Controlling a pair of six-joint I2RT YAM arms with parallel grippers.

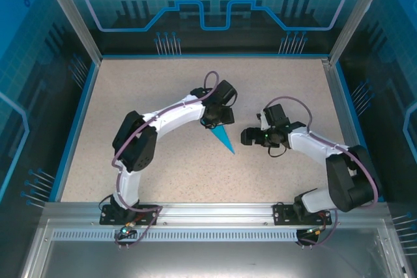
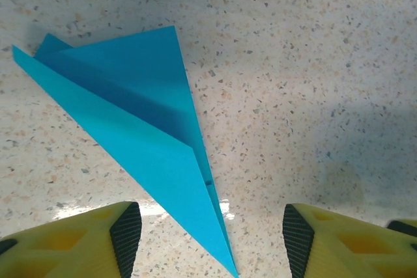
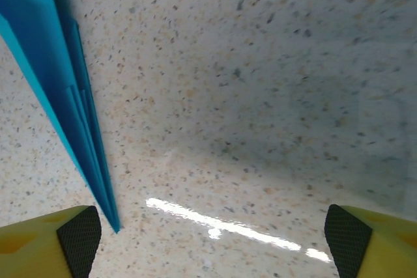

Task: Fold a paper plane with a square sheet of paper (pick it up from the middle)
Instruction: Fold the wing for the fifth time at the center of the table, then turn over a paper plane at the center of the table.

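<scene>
Plane (image 1: 223, 139) folded, flat on table (image 1: 163, 174) between arms. Left gripper (image 2: 212, 234) parted above plane; right gripper (image 3: 212, 236) wide, alongside. Risk: finger snagging wing on withdrawal, dragging or unfolding plane.

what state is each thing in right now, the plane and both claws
paper plane: folded into a pointed dart, lying on the table, not gripped
left claw: open, above the plane
right claw: open wide, holding nothing

One paper plane (image 1: 224, 139), two end effectors (image 2: 212, 236) (image 3: 212, 236), one table (image 1: 150, 83).
</scene>
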